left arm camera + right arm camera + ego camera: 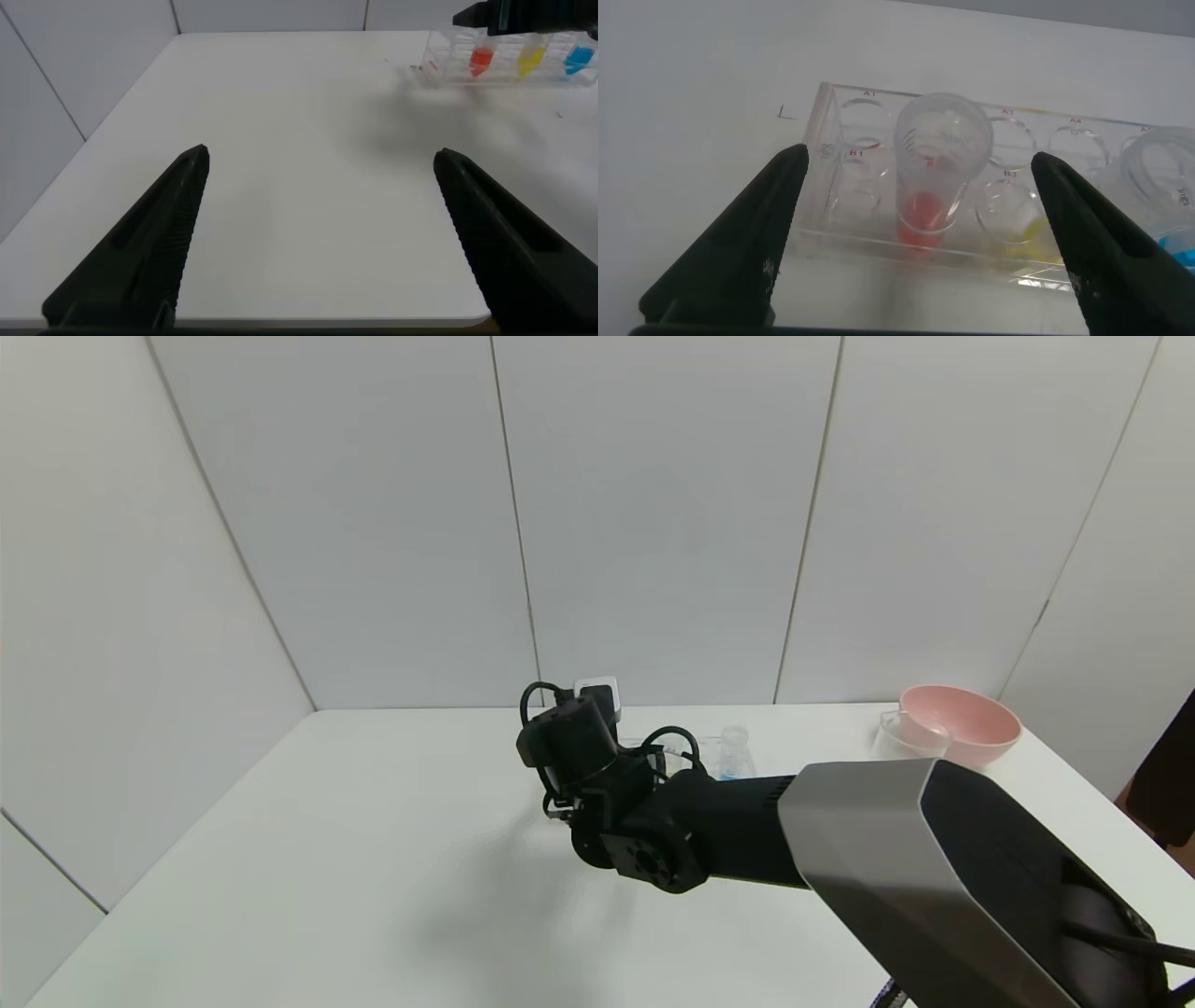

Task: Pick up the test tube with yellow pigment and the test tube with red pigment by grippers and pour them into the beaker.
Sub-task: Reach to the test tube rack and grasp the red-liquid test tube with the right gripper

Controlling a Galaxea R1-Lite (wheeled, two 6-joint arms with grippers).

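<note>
Straddling red-pigment tube (926, 177) (untouched): right end effector (920, 238)

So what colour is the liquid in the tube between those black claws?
Red-orange, pooled at the bottom of the tube; the right wrist view shows it best.

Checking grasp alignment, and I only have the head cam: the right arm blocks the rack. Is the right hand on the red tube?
Observer: Not gripping. The right wrist view shows the right hand open, with the test tube with red pigment upright in the rack between its fingers, touching neither.
Operator: Where's the yellow tube?
Observer: The test tube with yellow pigment stands in the rack, between the red one and a blue tube.
Operator: Left arm? It's not in my view.
Observer: The left hand is open over bare table, away from the rack.
</note>
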